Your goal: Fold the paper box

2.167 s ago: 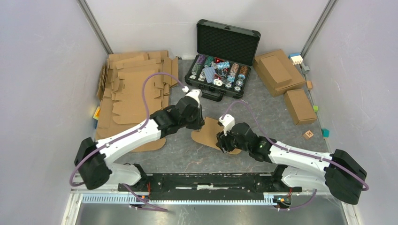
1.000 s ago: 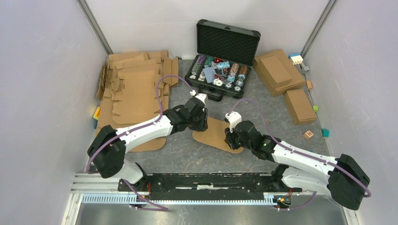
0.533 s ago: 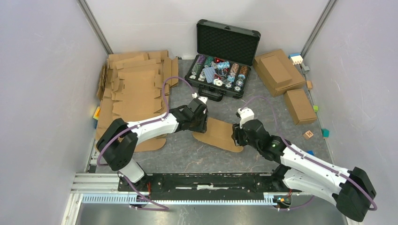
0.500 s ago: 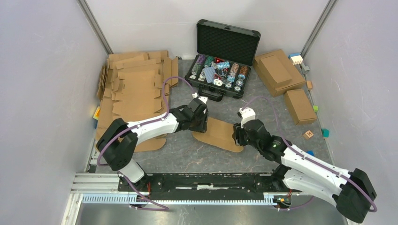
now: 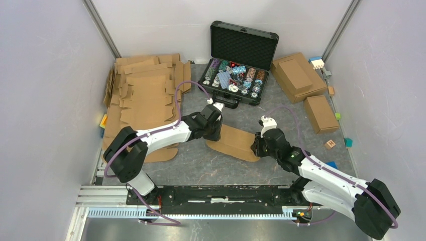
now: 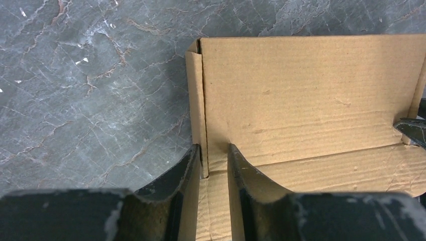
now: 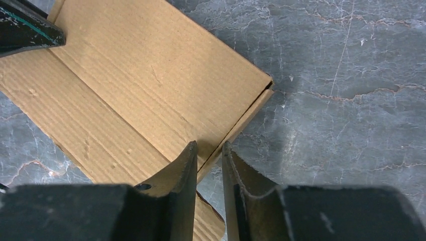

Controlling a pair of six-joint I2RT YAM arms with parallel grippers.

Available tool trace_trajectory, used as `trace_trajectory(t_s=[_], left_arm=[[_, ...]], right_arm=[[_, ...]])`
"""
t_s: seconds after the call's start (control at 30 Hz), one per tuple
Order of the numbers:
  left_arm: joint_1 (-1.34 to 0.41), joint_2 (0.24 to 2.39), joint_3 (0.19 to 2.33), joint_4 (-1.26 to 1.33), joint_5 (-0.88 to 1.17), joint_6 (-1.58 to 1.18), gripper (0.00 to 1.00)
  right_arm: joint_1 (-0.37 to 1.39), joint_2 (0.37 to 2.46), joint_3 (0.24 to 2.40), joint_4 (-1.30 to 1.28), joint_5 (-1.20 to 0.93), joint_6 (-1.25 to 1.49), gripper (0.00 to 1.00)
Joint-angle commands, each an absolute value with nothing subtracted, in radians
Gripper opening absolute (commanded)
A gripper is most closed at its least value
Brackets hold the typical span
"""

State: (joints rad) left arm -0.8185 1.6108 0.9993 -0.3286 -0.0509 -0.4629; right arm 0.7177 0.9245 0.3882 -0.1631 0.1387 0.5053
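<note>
The paper box (image 5: 236, 142) lies at the centre of the overhead view on the grey table (image 5: 196, 168), below the open black case (image 5: 244, 46), its floor flat and its short side flaps turned up. The left gripper (image 6: 214, 155) has its jaws drawn in narrow on the flap at the box's left end. The right gripper (image 7: 208, 150) has its jaws equally narrow on the flap at the right end.

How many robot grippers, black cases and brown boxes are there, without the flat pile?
Grippers: 2, left gripper, right gripper
Black case: 1
Brown boxes: 3, the paper box, the wide box, the smaller box
Total: 6
</note>
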Motion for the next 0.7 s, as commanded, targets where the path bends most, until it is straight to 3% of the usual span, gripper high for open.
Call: trace_trajectory(t_s=[0.0,0.23,0.43,0.57,0.67], left_arm=[[-0.816,1.633,1.003,-0.282,0.030,-0.400,0.29],[-0.815,1.638,1.003,-0.272,0.078,-0.385,0.24],[-0.816,1.628,0.998,-0.275,0.031,-0.366,0.24],[-0.815,1.622,0.992,-0.259,0.036,-0.337,0.24],[-0.816,1.629,0.998,-0.267,0.043,-0.313,0.24]], right_arm=[[0.713,0.924,0.372,-0.106,0.073,0.523,0.25],[0.713,0.922,0.382,-0.095,-0.024,0.493,0.22],[0.712,0.908,0.456,-0.230,0.037,0.399,0.34],[0.713,0.876,0.535,-0.334,0.156,0.293,0.59],[0.714,0.881,0.588,-0.361,0.153,0.227,0.98]])
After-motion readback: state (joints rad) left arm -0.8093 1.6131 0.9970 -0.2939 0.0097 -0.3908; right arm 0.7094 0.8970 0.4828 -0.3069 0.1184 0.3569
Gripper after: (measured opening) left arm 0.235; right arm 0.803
